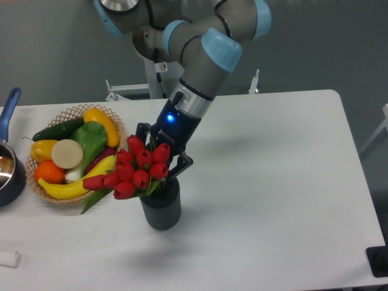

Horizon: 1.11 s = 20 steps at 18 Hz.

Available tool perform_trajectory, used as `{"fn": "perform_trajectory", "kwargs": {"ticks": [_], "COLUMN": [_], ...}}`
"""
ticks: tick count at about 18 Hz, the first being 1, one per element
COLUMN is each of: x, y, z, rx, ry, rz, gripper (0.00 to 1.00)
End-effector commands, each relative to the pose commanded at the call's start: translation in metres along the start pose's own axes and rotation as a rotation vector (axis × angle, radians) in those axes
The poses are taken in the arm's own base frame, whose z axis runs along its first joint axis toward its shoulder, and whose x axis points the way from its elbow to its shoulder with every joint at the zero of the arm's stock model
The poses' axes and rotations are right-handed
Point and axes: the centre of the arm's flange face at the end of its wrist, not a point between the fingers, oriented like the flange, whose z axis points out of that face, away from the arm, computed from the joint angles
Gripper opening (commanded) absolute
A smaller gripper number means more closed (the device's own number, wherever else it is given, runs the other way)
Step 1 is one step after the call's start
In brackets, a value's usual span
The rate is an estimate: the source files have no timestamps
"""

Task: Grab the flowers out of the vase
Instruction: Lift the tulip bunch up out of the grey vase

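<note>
The flowers [136, 170], a bunch of red tulip buds with green leaves, lean to the left above the vase [161, 209], a dark grey ribbed cylinder near the table's front middle. Their stems still reach into the vase mouth. My gripper [165, 173] comes down from the upper right and is shut on the flowers just above the vase rim. The buds hide most of the fingers and the stems.
A wicker basket [115, 124] of fruit and vegetables stands at the left, touching distance from the bunch. A dark pot with a blue handle [8, 106] sits at the left edge. A small white object [9, 259] lies at the front left corner.
</note>
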Motion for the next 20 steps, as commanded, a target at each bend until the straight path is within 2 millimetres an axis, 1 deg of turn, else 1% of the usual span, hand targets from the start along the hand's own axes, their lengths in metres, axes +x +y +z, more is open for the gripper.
{"fn": "perform_trajectory", "kwargs": {"ticks": [1, 6, 9, 12, 18, 20], "x": [0.001, -0.011, -0.014, -0.012, -0.02, -0.02], "y": [-0.002, -0.007, -0.012, -0.018, -0.024, -0.026], "z": [-0.003, -0.031, -0.039, -0.045, -0.077, -0.082], "rx": [0.013, 0.122, 0.152, 0.183, 0.253, 0.274], "ry": [0.002, 0.002, 0.001, 0.011, -0.007, 0.0], "rz": [-0.011, -0.084, -0.092, -0.12, -0.166, -0.18], "gripper": [0.49, 0.49, 0.5, 0.5, 0.49, 0.49]}}
